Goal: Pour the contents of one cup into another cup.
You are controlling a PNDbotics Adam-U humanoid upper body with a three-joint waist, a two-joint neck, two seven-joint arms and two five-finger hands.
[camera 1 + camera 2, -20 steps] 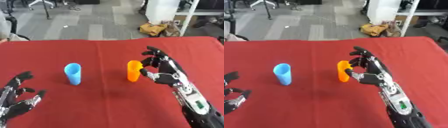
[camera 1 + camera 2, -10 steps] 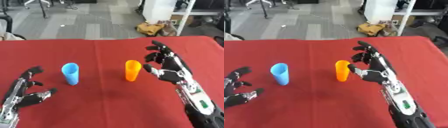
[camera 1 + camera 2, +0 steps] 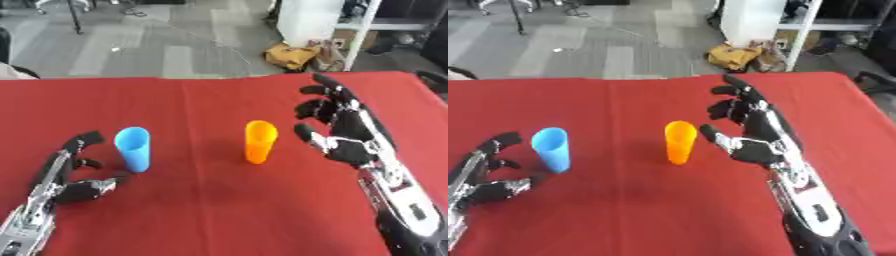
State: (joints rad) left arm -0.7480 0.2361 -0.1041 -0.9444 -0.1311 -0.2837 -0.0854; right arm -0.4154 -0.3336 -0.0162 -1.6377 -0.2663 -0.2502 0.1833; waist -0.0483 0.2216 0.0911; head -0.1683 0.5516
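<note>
Right robot hand [image 3: 346, 131] farther from orange cup [image 3: 260, 141]

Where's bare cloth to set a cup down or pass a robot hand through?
Free: the strip between the blue cup and the orange cup, the whole far band of the red table behind both cups, and the near middle between the arms. Crowded: left robot hand sits close beside the blue cup; right robot hand, open, flanks the orange cup.
</note>
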